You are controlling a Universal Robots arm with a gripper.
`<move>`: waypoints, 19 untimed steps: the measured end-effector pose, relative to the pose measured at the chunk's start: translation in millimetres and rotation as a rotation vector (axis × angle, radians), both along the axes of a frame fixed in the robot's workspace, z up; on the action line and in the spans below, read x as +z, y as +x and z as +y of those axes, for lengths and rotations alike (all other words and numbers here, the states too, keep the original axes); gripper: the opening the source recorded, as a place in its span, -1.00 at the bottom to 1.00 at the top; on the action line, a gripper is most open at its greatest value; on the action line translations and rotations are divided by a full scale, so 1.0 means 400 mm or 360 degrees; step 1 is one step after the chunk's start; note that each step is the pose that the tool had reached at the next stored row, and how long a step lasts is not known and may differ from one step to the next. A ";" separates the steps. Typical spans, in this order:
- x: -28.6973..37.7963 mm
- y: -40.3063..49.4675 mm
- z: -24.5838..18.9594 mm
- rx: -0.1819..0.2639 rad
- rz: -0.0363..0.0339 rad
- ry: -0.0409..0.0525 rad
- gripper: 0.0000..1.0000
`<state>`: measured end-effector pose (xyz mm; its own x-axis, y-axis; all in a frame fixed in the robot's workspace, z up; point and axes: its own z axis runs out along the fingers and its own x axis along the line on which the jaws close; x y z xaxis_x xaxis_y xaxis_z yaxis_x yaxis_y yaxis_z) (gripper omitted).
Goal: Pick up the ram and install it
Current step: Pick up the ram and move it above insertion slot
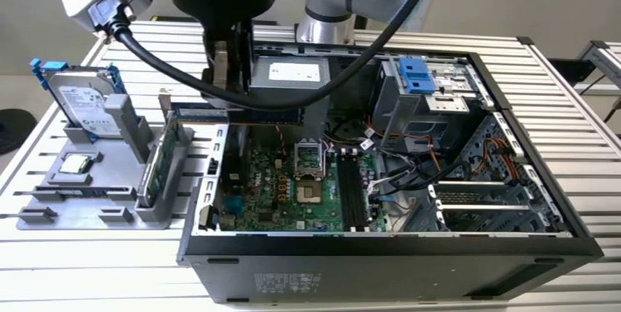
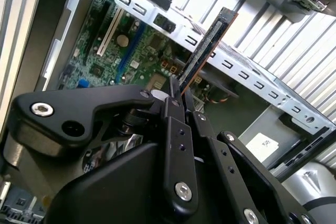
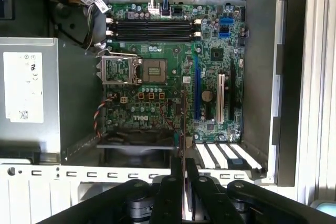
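Grips the ram [image 1: 238,114] in the end effector [image 1: 231,100], closed tight on the board and carrying it level over the rim of the open computer case [image 1: 388,262], near ten o'clock of it in the exterior view. Shows there, at nine o'clock on the worktop [image 1: 597,283], a grey rack [image 1: 97,197] propping a labelled hard drive [image 1: 86,105]. Looks down, in the first wrist view, on the motherboard [image 3: 210,61] with its black memory slots [image 3: 152,29] and a white label [image 3: 22,85] on the power supply [image 3: 52,108]. Catches, in the second wrist view, black fingers [image 2: 176,109] pinching the ram edge-on.
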<state>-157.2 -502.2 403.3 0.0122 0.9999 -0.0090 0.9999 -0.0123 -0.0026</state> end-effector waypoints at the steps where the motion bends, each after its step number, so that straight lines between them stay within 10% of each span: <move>1: 0.000 0.002 0.000 0.0000 0.0000 0.0000 -1.00; 19: 0.000 0.044 0.000 0.0000 0.0001 0.0000 -1.00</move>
<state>-139.8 -502.2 403.3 0.0122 0.9999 -0.0090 0.9999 -0.0123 -0.0031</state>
